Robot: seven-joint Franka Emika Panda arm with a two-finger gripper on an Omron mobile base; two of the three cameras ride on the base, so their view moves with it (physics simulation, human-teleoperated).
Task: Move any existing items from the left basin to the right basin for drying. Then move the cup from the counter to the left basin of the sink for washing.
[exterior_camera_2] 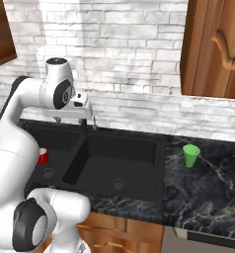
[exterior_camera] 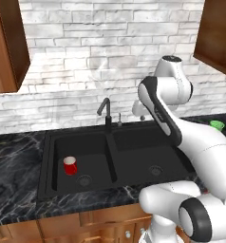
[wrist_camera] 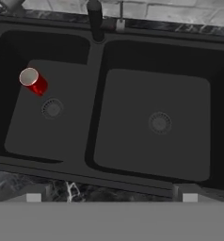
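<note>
A small red cup (exterior_camera: 70, 165) with a white inside stands in the left basin (exterior_camera: 93, 156) of the black sink, just behind its drain; the hand view has the red cup (wrist_camera: 34, 81) at upper left. The right basin (wrist_camera: 151, 94) holds nothing but its drain. On the counter (exterior_camera_2: 213, 188) right of the sink stands the green cup (exterior_camera_2: 190, 155), upright. My gripper (wrist_camera: 111, 196) hangs high over the sink, roughly above the ridge between the basins. It is open, its tips wide apart, with nothing between them.
The black curved faucet (exterior_camera: 105, 111) rises behind the ridge, with a small dispenser (exterior_camera: 119, 119) beside it. A white brick wall backs the counter. Wooden wall cabinets (exterior_camera_2: 215, 49) hang at upper left and upper right.
</note>
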